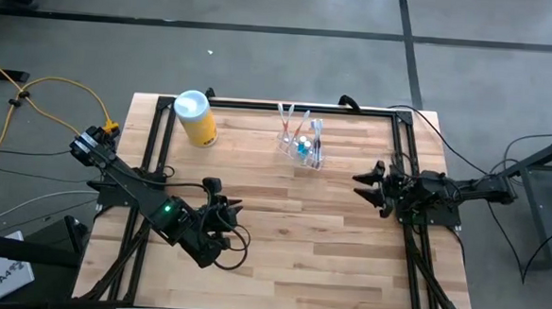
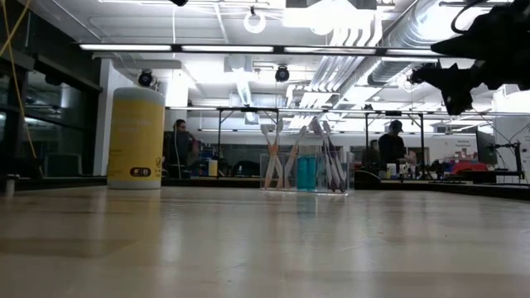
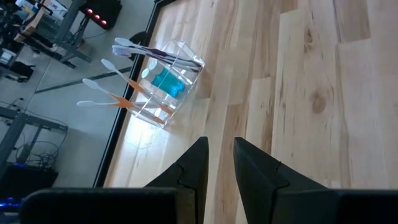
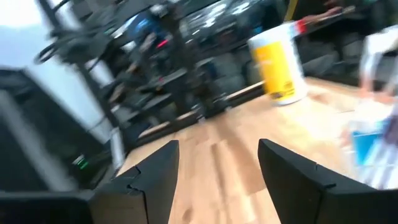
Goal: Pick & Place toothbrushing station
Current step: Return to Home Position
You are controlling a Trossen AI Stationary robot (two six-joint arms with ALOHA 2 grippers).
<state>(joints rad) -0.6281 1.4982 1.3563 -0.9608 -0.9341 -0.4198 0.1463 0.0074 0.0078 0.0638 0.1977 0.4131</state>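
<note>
The left gripper [image 3: 219, 144] hangs above the pale plank table [image 3: 323, 93]. Its two dark, wedge-shaped fingers [image 3: 194, 163] sit close together, with only a slim strip of wood grain between them and nothing held. Well ahead of those fingertips and off to one side stands the toothbrushing station [image 3: 155, 106], a small boxy holder of clear, colourless plastic, upright near the table's edge. Slim toothbrushes [image 3: 118, 99] lean out of its open top, white-headed, with orange and purple handles. A smooth blue piece [image 3: 166, 81] sits inside (its exact shape is hard to make out through the plastic).

The right gripper [image 4: 217, 146] is raised off the table at the opposite side, its angular black fingers [image 4: 283, 165] spread wide and holding nothing. Well beyond them a glossy yellow cylindrical canister [image 4: 278, 59] with a pale blue lid [image 1: 191, 103] stands upright. The holder stands between that canister and the right fingers.
</note>
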